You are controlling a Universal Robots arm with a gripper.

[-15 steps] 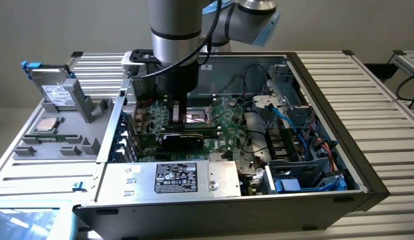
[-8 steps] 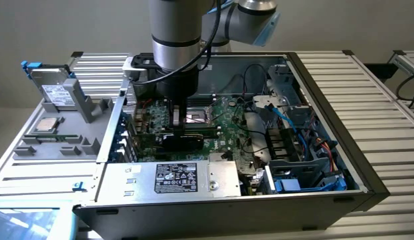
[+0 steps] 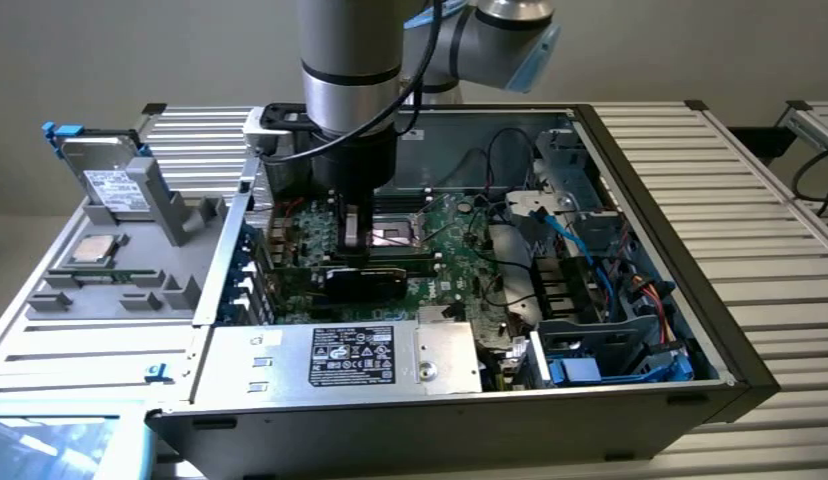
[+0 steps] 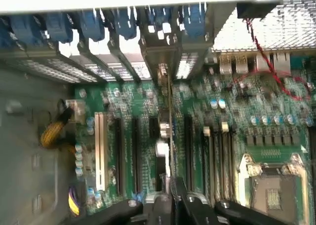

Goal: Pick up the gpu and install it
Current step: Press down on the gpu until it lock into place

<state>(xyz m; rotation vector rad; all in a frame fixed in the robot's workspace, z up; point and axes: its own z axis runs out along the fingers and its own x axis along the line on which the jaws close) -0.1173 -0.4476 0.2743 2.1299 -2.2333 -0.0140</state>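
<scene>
The gpu [image 3: 367,280] stands on edge over the green motherboard [image 3: 457,225] inside the open computer case [image 3: 654,250], black cover facing the power supply. My gripper [image 3: 350,232] reaches down from the arm and is shut on the card's upper edge. In the wrist view the gpu [image 4: 168,131] appears edge-on as a thin line running between the black expansion slots [image 4: 136,151], its bracket end toward the rear slot openings [image 4: 160,52]. The gripper [image 4: 172,207] has its black fingers [image 4: 197,210] clamped on either side of the card. Whether the card's connector is seated in a slot is hidden.
A labelled power supply [image 3: 347,355] sits at the case's near edge. The CPU socket [image 4: 271,190] lies beside the card. Blue slot latches [image 4: 94,22] line the rear wall, and cables [image 3: 574,240] crowd the exterior view's right. A grey tray [image 3: 134,280] holds a drive box [image 3: 107,185].
</scene>
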